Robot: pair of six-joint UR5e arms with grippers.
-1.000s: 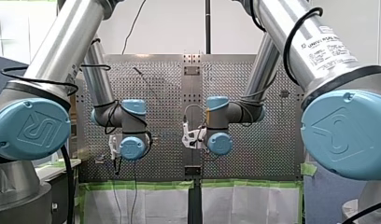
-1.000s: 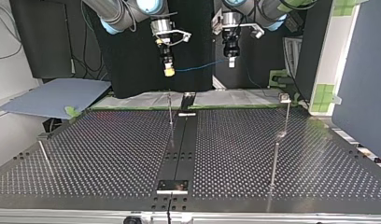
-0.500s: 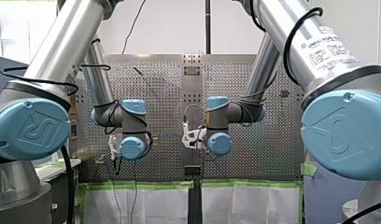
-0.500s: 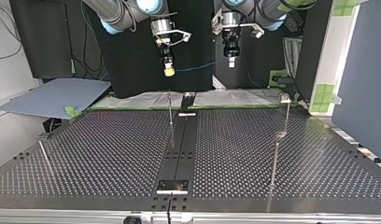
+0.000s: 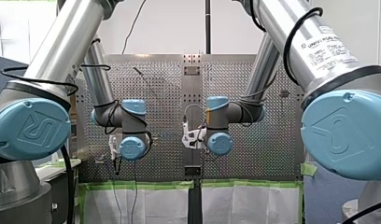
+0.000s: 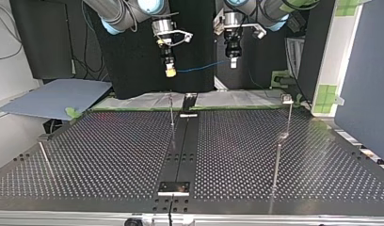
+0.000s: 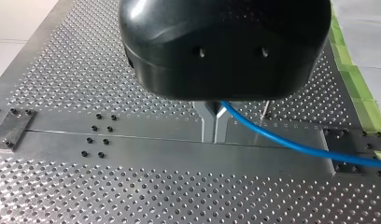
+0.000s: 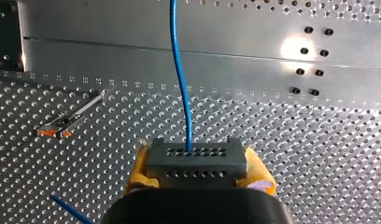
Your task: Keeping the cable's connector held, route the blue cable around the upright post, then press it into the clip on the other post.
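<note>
Perforated metal plate [image 6: 110,150] fills the top view, backed by a black backdrop [image 6: 129,70]. Both arms are poised high above the plate's far side. The right gripper [image 8: 198,176] is clamped by its yellow pads [image 8: 138,170] on the grey connector [image 8: 197,158], from which the blue cable [image 8: 180,70] is led straight ahead. In the top view the cable is strung through the air across to the left gripper [image 7: 213,138] — its metal fingers [image 7: 206,122] are pinched together on the cable, which is carried off to one side over the plate. A thin upright post [image 6: 171,110] is stood on the plate below the right gripper; a second post [image 6: 289,117], at the top view's right, is capped by a small clip [image 6: 287,99]. The cable is hung well above both.
</note>
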